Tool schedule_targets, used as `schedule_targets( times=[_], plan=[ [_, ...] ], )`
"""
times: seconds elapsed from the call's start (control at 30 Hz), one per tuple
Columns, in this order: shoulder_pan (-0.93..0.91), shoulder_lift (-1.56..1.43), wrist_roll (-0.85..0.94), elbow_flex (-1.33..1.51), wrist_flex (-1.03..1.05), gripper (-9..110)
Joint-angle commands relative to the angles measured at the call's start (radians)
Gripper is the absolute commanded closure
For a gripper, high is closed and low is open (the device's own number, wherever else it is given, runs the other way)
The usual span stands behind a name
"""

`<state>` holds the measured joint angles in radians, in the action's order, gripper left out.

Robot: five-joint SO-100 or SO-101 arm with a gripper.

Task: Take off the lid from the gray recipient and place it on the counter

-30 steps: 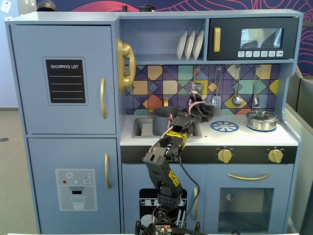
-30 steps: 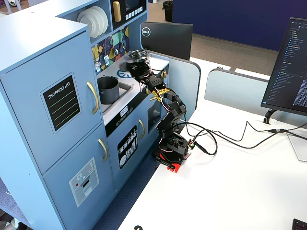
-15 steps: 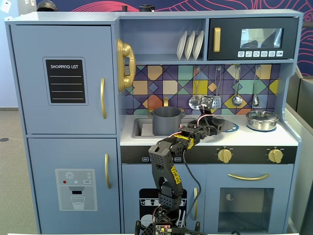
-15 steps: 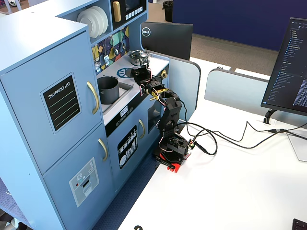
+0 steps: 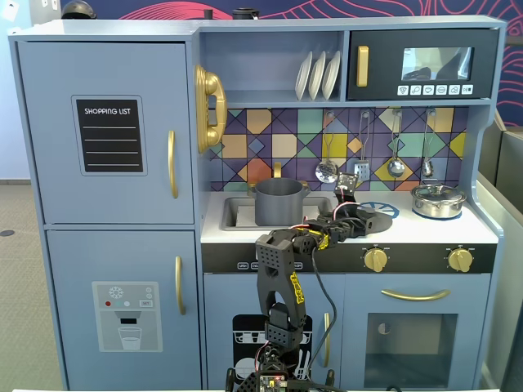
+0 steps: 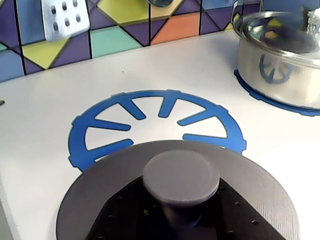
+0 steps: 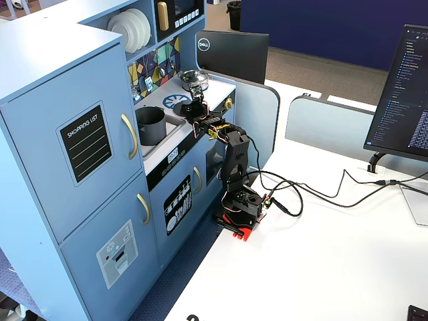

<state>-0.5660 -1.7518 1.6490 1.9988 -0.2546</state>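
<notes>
Matte gray, the one lid [image 6: 180, 200] lies low over the white counter [image 6: 45, 110], at 6 o'clock of the blue burner print [image 6: 155, 125] in the wrist view, its knob clamped by the gripper [image 5: 360, 219]. One gray recipient [image 5: 278, 202] stands uncovered in the sink; one steel pot [image 6: 280, 55] sits at 2 o'clock.

The arm [image 5: 278, 286] rises upright from its base, bends sharply at the elbow and extends level toward the right in a fixed view. The hand [image 5: 361, 219] sits low at the far end of the reach, its jaws closed on the lid [image 6: 176, 200].
</notes>
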Motion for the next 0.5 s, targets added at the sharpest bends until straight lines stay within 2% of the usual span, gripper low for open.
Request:
schedule_targets(
  times=[0.0, 0.1, 0.33, 0.47],
  plan=[
    [0.011, 0.0, 0.012, -0.014, -0.044, 102],
    [0.012, -0.002, -0.003, -0.006, -0.058, 99],
    [-0.017, -0.046, -0.021, 0.021, -0.071, 75],
    [-0.025, -0.069, -0.035, 0.023, -0.072, 72]
  ],
)
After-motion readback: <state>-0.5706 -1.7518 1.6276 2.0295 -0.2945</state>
